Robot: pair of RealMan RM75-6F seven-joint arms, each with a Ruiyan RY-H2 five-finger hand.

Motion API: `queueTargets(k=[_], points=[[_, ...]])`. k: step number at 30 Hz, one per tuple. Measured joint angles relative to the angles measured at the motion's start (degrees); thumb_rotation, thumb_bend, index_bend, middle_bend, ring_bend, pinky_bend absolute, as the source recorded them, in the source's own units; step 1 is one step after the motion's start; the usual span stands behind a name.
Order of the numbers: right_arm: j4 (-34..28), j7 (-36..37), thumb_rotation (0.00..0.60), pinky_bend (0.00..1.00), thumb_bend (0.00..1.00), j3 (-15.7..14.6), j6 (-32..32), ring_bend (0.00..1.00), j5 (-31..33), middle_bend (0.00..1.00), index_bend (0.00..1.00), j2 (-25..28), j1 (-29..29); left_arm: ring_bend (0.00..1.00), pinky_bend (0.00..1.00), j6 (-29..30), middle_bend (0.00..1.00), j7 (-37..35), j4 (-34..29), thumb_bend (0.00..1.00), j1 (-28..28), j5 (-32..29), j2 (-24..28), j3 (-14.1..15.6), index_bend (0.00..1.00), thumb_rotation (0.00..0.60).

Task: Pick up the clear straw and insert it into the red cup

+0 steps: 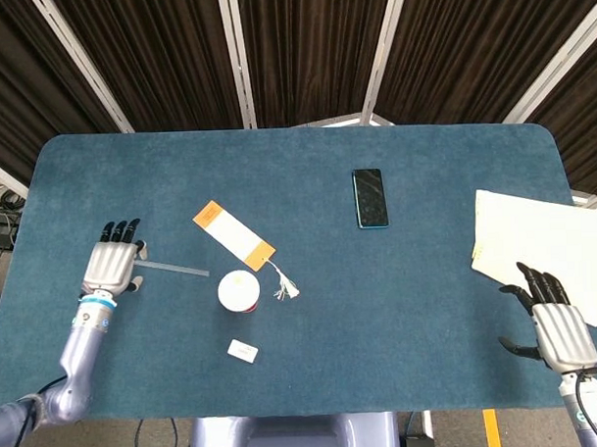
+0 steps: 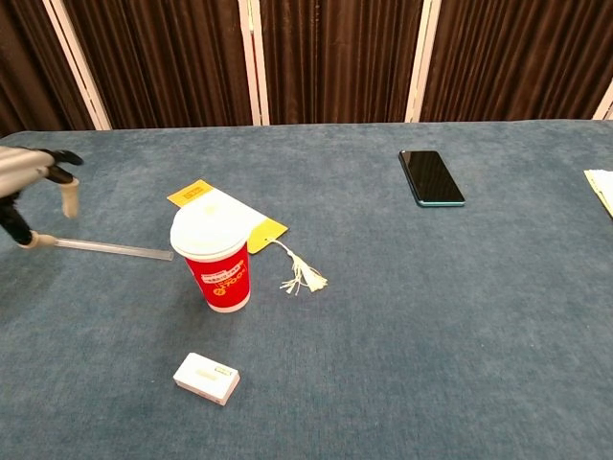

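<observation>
The left robot hand (image 1: 112, 264) reaches in over the left part of the table (image 1: 399, 279), its forearm running back toward the near left corner and its back turned up in the head view. Its fingers (image 1: 120, 231) point away from the robot and lie a little apart, holding nothing. In the chest view the same hand (image 2: 27, 196) shows at the left edge, fingertips pointing down at the left end of the straw (image 2: 113, 249); whether they touch it cannot be told.

The right robot hand (image 1: 559, 327) sits at the near right corner of the table, back up, fingers spread and empty, just in front of the sheets of paper (image 1: 540, 244). It does not show in the chest view.

There is one clear straw (image 1: 173, 268), lying flat on the table with its left end at the left robot hand and its right end near the cup. There is one red cup (image 2: 216, 259) with a white lid, standing upright just right of the straw. One orange and white bookmark (image 1: 234, 233) with a white tassel lies behind the cup. One small white box (image 2: 206, 378) lies in front of the cup, apart from it. One dark phone (image 1: 369, 196) lies flat farther back, toward the right. The stack of paper lies at the right edge of the table.
</observation>
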Motion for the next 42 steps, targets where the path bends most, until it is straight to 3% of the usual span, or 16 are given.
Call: queueTargets(k=[14,42], points=[[-0.01,-0.04,0.600,0.00,0.14,-0.04,0.71,0.00,-0.42,0.00,0.25,-0.06,-0.23,0.00,0.00,-0.39,0.00,1.93,3.85,0.34,-3.98,-1.94,-6.77,1.06,0.46,0.600],[-0.30,0.09,0.600,0.00,0.14,-0.08,0.74,0.00,-0.32,0.00,0.25,0.05,-0.34,0.00,0.00,-1.03,0.00,3.88,9.41,0.37,-7.22,-5.54,-11.06,1.92,0.50,0.600]])
